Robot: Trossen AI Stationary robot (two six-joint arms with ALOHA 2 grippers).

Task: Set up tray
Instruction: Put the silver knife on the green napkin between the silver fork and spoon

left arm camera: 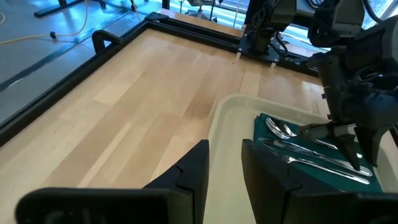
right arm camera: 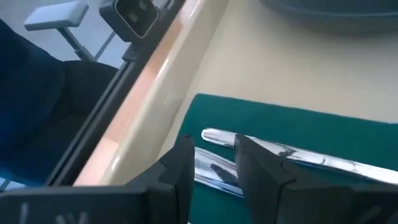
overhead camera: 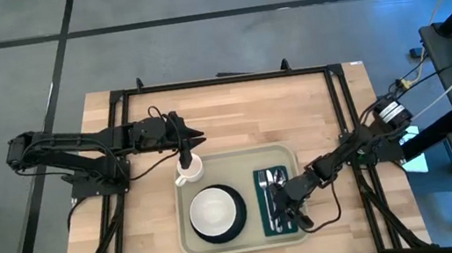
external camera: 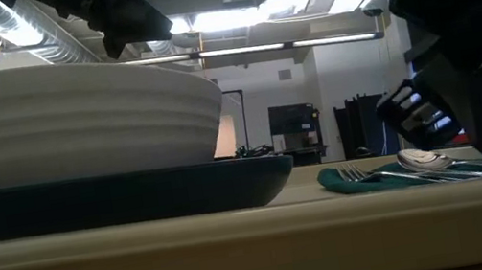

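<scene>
The pale beige tray (overhead camera: 244,243) lies at the table's near middle. On it stand a dark plate (overhead camera: 238,222) bearing a white bowl (overhead camera: 213,210), a white mug (overhead camera: 189,169) in the tray's far left corner, and a dark green napkin (overhead camera: 267,214) with a spoon (left arm camera: 280,129) and other cutlery (left arm camera: 311,154) lying on it. My left gripper (overhead camera: 196,137) hovers just beyond the mug, pointing toward the table's right, fingers a narrow gap apart with nothing between them (left arm camera: 225,162). My right gripper (overhead camera: 284,214) slants down over the cutlery handles (right arm camera: 214,174), fingers slightly apart. My right gripper has its fingertips (left arm camera: 348,152) right at the cutlery handles on the napkin, coming from above and slanting from the table's right. The handles run under both fingers and lie flat on the napkin. I cannot tell whether the fingers touch them.
A black metal frame (overhead camera: 220,80) runs around the wooden table top (overhead camera: 242,111). Bare wood lies beyond the tray and to its left. In the low view the bowl (external camera: 83,116) and plate (external camera: 115,198) fill the left side.
</scene>
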